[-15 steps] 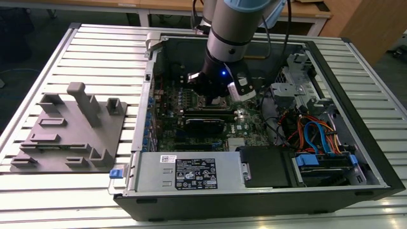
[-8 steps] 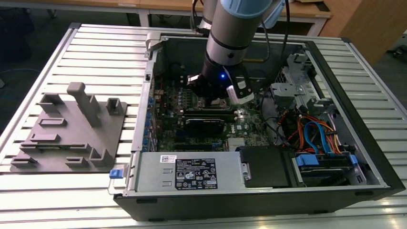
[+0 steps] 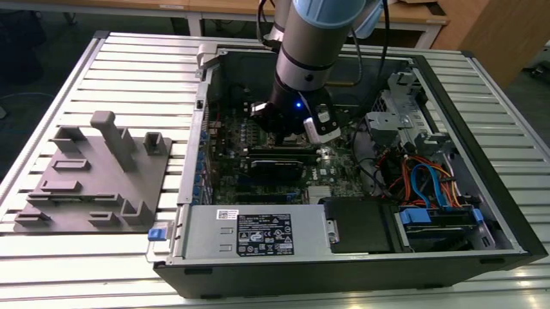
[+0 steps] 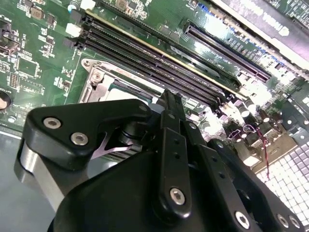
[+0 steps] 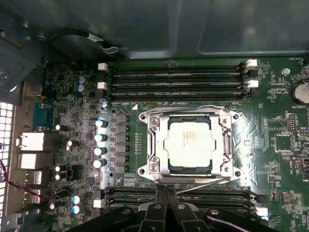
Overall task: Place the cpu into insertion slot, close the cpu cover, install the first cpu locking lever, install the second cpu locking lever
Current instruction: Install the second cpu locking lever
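Cpu seated in insertion slot, centre of first wrist view, cpu cover shut over it. Gripper just beside socket edge, fingers pressed together, holding nothing.

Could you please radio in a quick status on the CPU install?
End effector low at socket edge. Cpu seated in insertion slot, cpu cover down. Nothing blocking.

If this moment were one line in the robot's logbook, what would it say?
cpu: seated in insertion slot | cpu cover: closed | gripper: beside socket
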`<state>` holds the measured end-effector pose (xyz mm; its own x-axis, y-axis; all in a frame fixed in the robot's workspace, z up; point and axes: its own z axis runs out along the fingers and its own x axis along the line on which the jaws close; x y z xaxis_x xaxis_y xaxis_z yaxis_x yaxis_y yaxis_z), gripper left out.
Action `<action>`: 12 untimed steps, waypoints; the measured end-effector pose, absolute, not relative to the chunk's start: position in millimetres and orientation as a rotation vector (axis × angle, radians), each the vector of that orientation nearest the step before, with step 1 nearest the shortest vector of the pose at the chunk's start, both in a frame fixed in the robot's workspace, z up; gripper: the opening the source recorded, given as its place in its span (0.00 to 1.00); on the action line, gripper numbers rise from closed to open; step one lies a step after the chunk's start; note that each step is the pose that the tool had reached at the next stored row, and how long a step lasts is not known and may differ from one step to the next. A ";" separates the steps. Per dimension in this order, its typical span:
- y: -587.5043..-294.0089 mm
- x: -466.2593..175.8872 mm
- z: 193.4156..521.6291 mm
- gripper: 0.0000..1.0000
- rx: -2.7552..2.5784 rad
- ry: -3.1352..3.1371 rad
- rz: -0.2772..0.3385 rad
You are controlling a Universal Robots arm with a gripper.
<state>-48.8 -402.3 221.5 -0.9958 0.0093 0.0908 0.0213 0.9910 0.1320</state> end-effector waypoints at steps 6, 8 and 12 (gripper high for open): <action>-402.3 -49.5 221.2 0.10 -0.022 -3.058 -0.205; -402.2 -51.1 221.2 0.10 -0.022 -3.062 -0.205; -402.3 -53.3 220.0 0.10 -0.022 -3.063 -0.205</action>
<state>-53.3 -402.3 220.0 -0.9973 0.0093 0.0723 0.0188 0.9910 0.1325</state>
